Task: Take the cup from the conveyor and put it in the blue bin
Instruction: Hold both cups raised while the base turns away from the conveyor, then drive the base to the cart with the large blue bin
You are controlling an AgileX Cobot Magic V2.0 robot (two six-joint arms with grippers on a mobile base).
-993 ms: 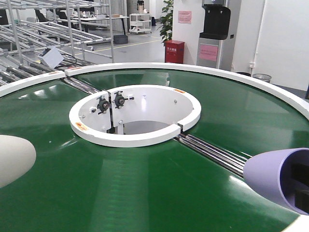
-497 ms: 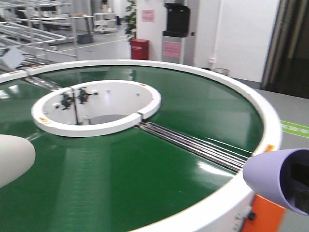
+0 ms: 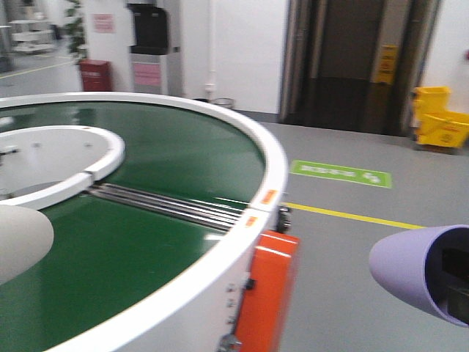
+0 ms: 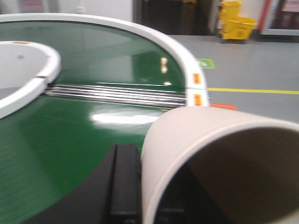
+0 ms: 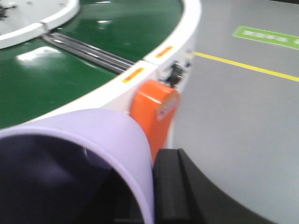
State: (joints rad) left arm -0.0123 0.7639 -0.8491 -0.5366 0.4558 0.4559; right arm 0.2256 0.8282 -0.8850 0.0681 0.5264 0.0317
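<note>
Floor (image 3: 344, 293): smooth grey with a slight sheen. One yellow line (image 3: 352, 216) crosses it. Beyond the line is a green rectangular floor marking (image 3: 341, 173) with white print, unreadable.

The far wall (image 3: 234, 44) is white. To its right is a dark recessed doorway (image 3: 344, 62) with a yellow notice (image 3: 386, 64) at its right edge. A yellow mop bucket (image 3: 440, 117) stands at far right.

Along the wall to the left:
- a black-and-grey water dispenser (image 3: 149, 44)
- a red box (image 3: 94, 75) just beside it
- a pink notice (image 3: 103, 22) above the box
- a small waste bin (image 3: 222, 103) at the wall foot

Light is even and diffuse. The view is somewhat blurred.

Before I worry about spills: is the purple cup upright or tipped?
Tipped: the purple cup lies sideways, closed base pointing left, open mouth right, in the front view.
</note>
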